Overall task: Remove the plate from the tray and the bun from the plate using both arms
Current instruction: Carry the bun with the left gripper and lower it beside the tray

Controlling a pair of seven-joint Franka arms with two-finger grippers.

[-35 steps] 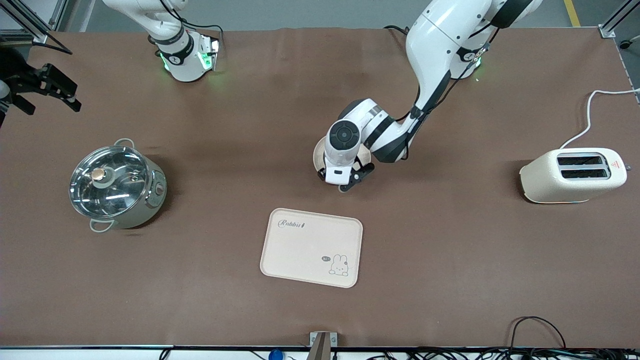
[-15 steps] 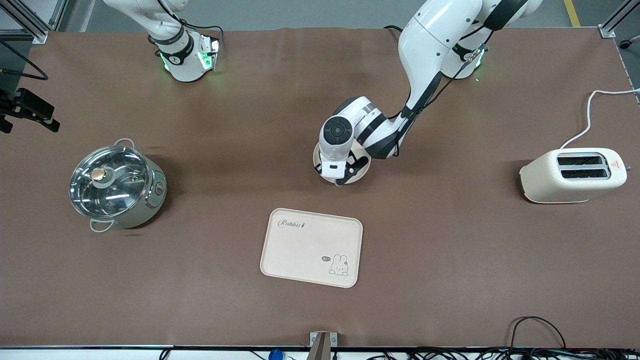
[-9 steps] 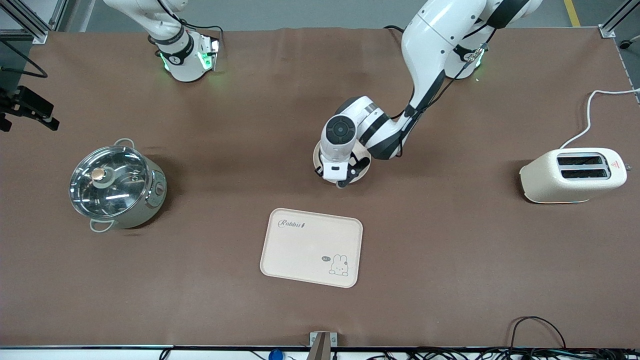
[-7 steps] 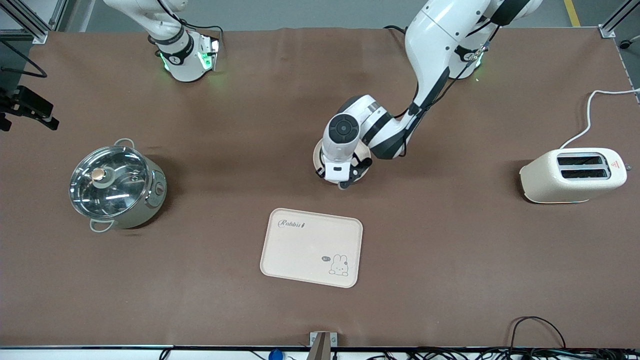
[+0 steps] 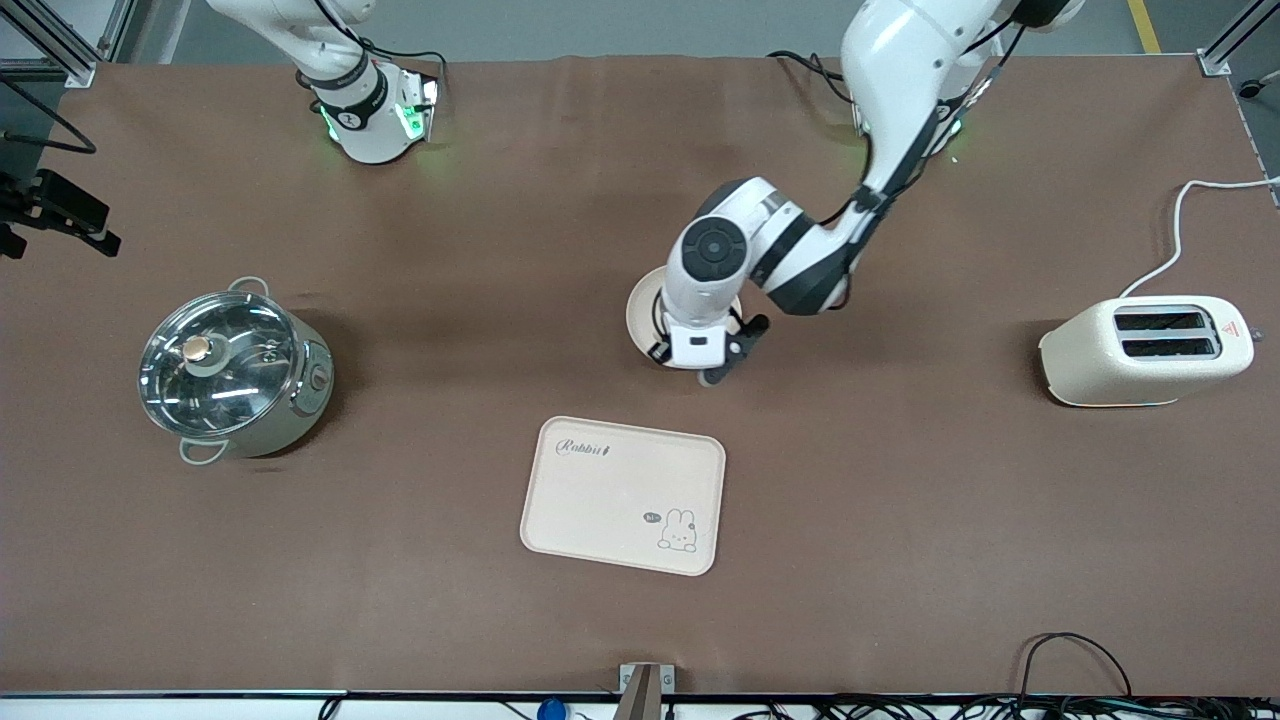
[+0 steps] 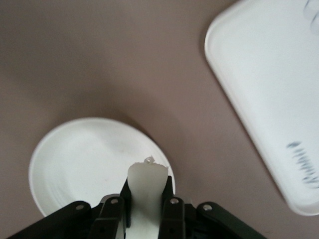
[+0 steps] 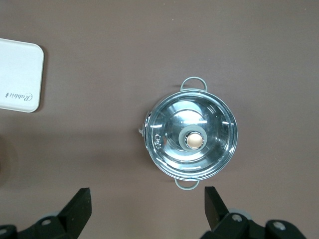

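Note:
The plate lies on the brown table near its middle, farther from the front camera than the tray, and is partly hidden by the left arm's wrist. In the left wrist view the plate is bare. My left gripper hangs over the plate's rim nearest the tray. In its wrist view it is shut on a pale cream piece, the bun. My right gripper waits high over the right arm's end of the table, near the pot. Its jaws stand wide open and empty.
The rectangular cream tray with the rabbit drawing lies nearer the front camera than the plate. A steel pot with a glass lid stands toward the right arm's end. A cream toaster with a white cord stands toward the left arm's end.
The left arm's wrist has shifted toward its own end of the table, baring more of the plate. The right gripper has drawn back to the table's edge and stays there.

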